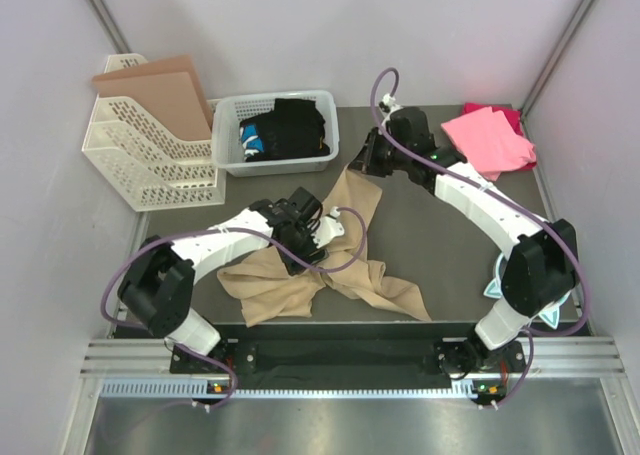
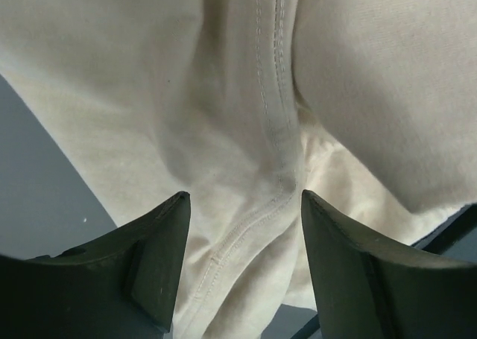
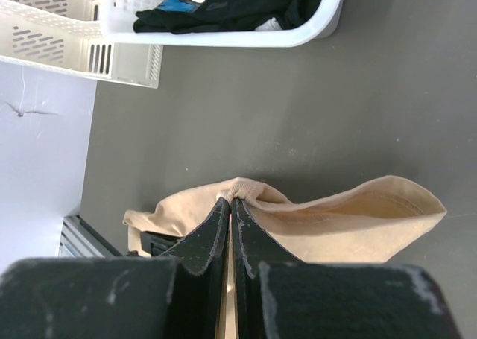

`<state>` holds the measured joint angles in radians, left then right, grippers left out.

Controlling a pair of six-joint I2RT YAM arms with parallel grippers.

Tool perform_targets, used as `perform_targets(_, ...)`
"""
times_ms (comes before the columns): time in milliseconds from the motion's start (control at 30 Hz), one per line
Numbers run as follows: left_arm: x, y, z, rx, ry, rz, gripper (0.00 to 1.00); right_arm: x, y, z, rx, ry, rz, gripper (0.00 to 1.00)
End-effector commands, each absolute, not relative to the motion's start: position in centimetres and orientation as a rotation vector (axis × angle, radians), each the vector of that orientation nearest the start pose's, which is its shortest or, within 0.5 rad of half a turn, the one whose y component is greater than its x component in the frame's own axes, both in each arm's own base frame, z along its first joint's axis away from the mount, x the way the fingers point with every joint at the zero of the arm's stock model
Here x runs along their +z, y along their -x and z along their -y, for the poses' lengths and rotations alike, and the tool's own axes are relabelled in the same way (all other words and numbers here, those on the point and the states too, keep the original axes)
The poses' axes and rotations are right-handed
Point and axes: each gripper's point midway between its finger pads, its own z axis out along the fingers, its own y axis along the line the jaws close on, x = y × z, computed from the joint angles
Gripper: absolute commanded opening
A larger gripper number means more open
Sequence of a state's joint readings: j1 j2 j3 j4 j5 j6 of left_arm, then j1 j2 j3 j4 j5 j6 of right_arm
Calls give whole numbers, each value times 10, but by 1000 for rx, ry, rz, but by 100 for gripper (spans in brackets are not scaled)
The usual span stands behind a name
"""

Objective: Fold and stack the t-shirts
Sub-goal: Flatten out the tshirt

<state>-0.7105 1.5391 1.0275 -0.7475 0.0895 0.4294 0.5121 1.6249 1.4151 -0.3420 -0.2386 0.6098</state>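
We judge the tan t-shirt (image 1: 385,290), a soft matte knit crumpled at the near middle of the dark worktop (image 1: 420,245), is being spread flat for its first fold. The right jaws pinch its far edge shut, and the left jaws stand apart astride a stitched seam (image 2: 272,130). Next they should clamp and draw the cloth taut, while the pink t-shirt (image 1: 488,140) waits at the far right.

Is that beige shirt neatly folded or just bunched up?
Bunched up. The beige shirt lies twisted and crumpled, one end pinched in the right gripper; no flat, squared folds show.
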Motion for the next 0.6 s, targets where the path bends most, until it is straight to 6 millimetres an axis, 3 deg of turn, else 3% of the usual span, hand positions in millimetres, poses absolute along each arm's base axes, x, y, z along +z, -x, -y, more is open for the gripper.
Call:
perform_targets(0, 58, -233, 206, -231, -1519, -2342, 66, 256, -384, -283, 916, 59, -2154, 0)
perform_targets(233, 54, -214, 216, -360, -1558, -2384, 65, 251, -386, -279, 915, 51, -2162, 0)
perform_targets(333, 42, -206, 212, -337, -1594, -2396, 64, 249, -387, -278, 922, 45, -2163, 0)
perform_targets(467, 33, -207, 205, -290, -1596, -2418, 32, 252, -386, -279, 928, 49, -2157, 0)
perform_targets(500, 36, -211, 206, -274, -1589, -2406, 10, 251, -386, -279, 929, 49, -2162, 0)
perform_targets(533, 39, -215, 206, -253, -1578, -2396, 0, 252, -385, -279, 929, 54, -2158, 0)
perform_targets(567, 45, -221, 203, -209, -1567, -2382, 0, 253, -384, -278, 931, 55, -2159, 0)
